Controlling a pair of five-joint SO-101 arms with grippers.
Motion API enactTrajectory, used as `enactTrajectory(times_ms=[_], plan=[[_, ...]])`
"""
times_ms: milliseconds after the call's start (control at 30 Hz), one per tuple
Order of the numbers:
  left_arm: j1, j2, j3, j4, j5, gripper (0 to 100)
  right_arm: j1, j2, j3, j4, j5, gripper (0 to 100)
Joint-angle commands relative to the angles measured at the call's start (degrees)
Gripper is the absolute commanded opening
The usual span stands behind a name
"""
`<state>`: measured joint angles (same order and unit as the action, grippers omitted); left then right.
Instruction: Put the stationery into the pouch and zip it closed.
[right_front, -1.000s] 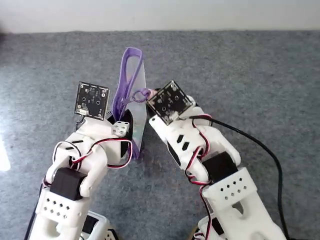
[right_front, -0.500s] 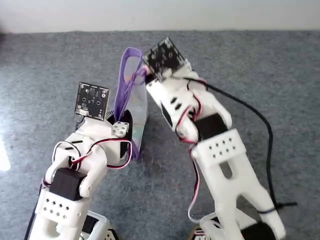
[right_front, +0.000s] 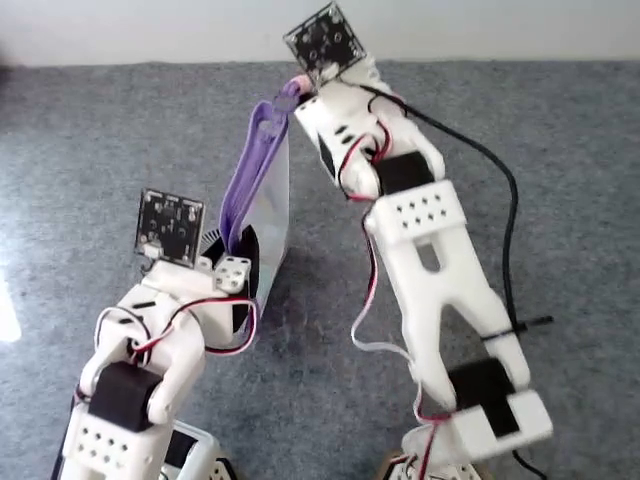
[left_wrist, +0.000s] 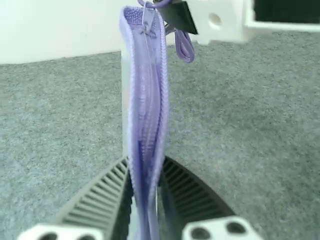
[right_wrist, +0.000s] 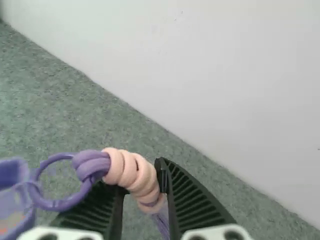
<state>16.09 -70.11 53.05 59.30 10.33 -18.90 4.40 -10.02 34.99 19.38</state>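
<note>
- Left tool (left_wrist: 145, 180): closed on the near end of the pouch (left_wrist: 145, 100), one jaw on each side wall.
- Right tool (right_wrist: 142, 200): closed on the zip pull (right_wrist: 131, 172), a pink beaded cord with a purple loop, at the pouch's far end.
- Pouch position: purple, standing upright on its edge between the two tools, zip uppermost.
- Tabletop (right_front: 520, 130): grey, carpet-textured, with a white wall (right_wrist: 225, 75) behind.
</note>
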Motion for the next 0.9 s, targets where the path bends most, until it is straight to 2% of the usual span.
enactTrajectory(times_ms=[0,200,500,567,667,767,867], plan=[[0.35,-3.52,1.36,1.67,-0.35,1,5.05,5.49,-10.73,-1.19,0.53,0.7],[0.26,-4.48,1.45,1.76,-0.35,1,5.85,11.91,-16.18,-0.84,0.53,0.7],[0.18,-4.66,1.45,1.67,-0.35,2,4.62,11.91,-16.26,-0.84,0.53,0.7],[-0.09,-4.84,1.27,1.67,-0.18,6,4.70,11.91,-16.26,-0.84,0.53,0.7],[-0.18,-4.84,0.40,1.67,0.35,17,4.79,10.86,-16.00,-0.31,0.26,0.7],[-0.26,-4.48,-1.36,1.67,4.31,26,4.53,9.19,-16.00,5.58,0.26,0.7],[-0.18,-4.40,-2.24,1.67,6.77,30,4.88,7.43,-16.00,12.18,0.18,0.7]])
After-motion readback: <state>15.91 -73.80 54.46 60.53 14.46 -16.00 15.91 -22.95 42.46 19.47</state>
